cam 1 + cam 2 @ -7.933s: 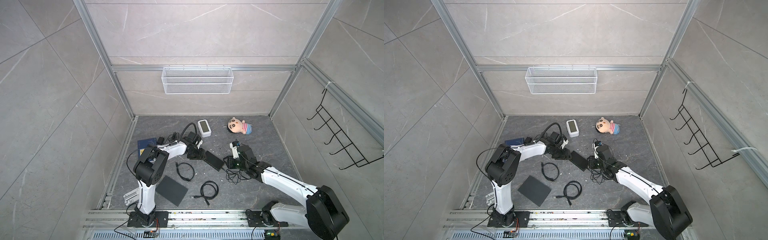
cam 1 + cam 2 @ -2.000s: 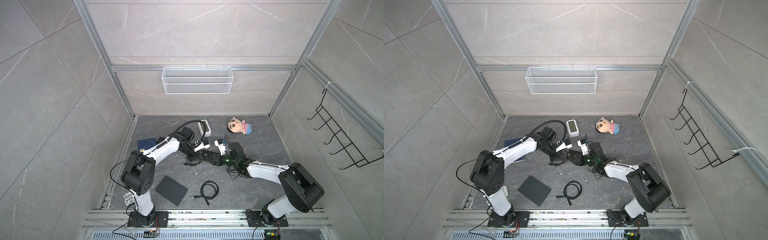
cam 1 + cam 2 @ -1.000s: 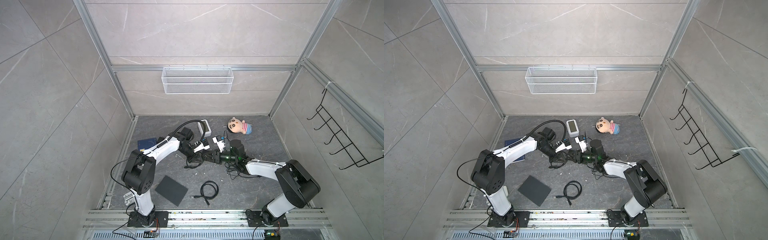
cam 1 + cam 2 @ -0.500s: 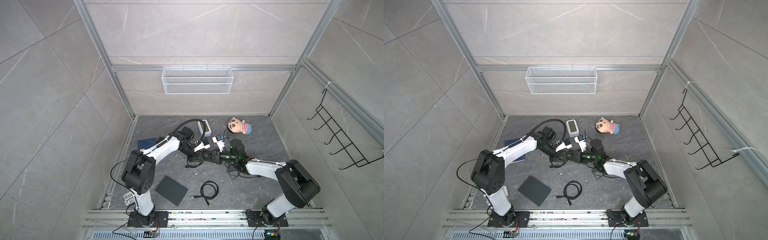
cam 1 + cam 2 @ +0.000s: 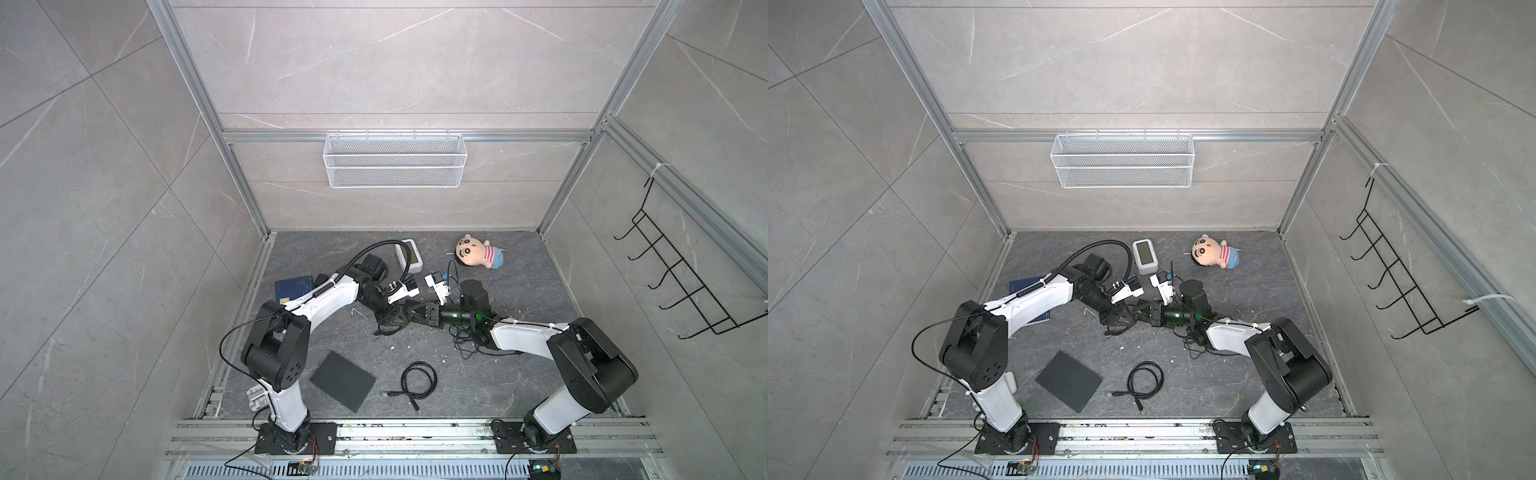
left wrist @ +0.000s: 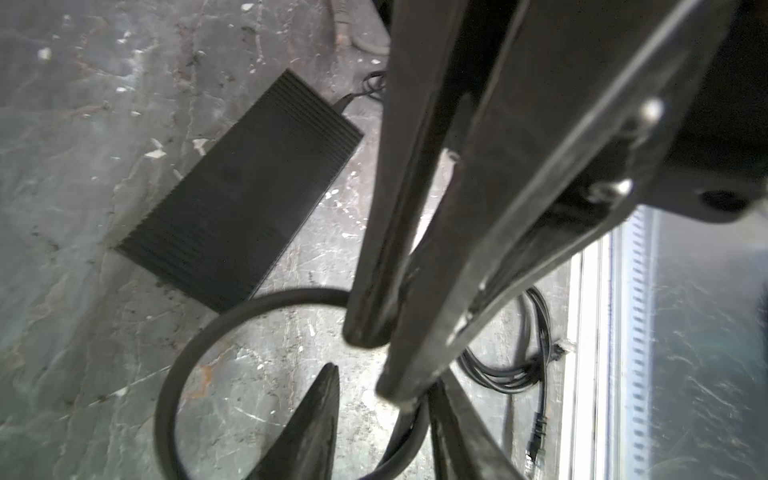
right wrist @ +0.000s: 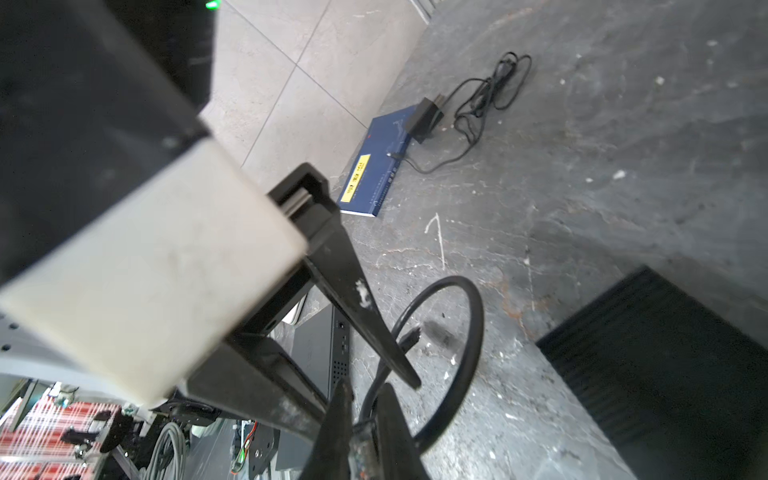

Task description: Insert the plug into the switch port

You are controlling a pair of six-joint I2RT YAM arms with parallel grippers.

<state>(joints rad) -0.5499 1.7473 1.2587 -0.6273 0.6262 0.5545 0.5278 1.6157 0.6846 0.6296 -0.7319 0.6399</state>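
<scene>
Floor (image 5: 519, 374): dark stone.
Left gripper (image 6: 382, 415): spread, empty.
Right gripper (image 7: 365, 399): pinching cable (image 7: 477, 328), lower centre.
Plug (image 7: 411, 334): probably free end beside it.
Switch (image 7: 374, 174): probably dark grey box, lower centre.
Risk: Plug twists if cable snags spread jaws.

A robot test cell in a lab: grey panel walls (image 5: 395, 62) in an aluminium frame (image 5: 274, 136), left arm (image 5: 316, 299) and right arm (image 5: 523, 336) bolted to a rail (image 5: 415, 432), wire basket (image 5: 395, 166) and hook rack (image 5: 685, 274) wall-mounted.

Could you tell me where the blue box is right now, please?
In both top views the blue box lies on the floor at the left, near the left wall, partly hidden behind the left arm.
</scene>
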